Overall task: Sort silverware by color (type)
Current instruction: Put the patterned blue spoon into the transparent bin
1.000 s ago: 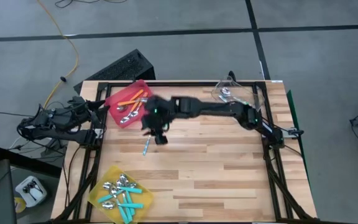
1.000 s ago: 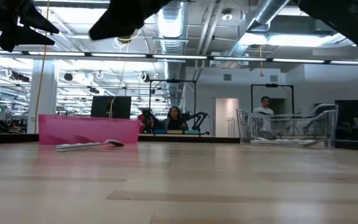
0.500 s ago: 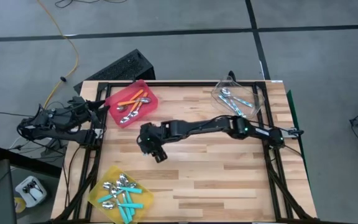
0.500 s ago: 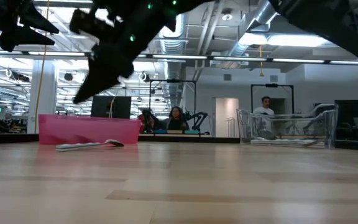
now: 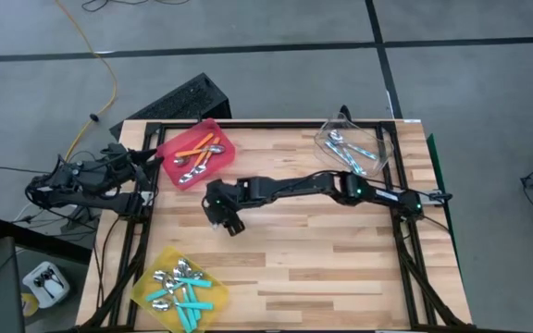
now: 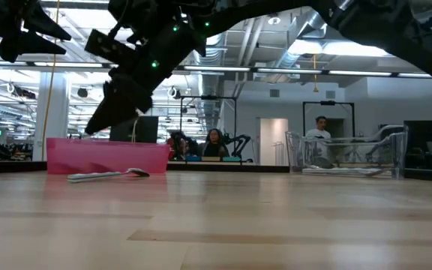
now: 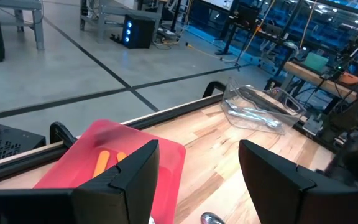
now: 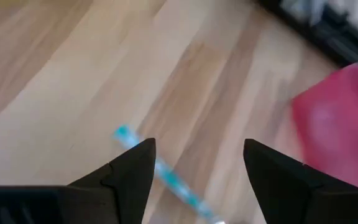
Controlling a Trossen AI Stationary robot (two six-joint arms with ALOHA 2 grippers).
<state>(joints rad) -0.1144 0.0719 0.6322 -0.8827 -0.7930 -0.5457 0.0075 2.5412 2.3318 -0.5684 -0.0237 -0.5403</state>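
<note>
One loose spoon lies flat on the table in front of the red bin. Its light blue handle shows between my right gripper's fingers in the right wrist view. My right gripper is open. It hangs slanting down a little above that spoon, which it hides from the high view. My left gripper is open, with nothing between its fingers, and waits at the table's far left corner beside the red bin.
The red bin at the far left holds orange-handled spoons. A yellow bin at the near left holds teal-handled spoons. A clear bin at the far right holds light blue spoons. Bare wood lies between them. People show in the room behind.
My right gripper has come down from beside the red bin toward the loose spoon, shifting a little toward the table's near edge and rolling slightly. The spoon has stayed where it was.
</note>
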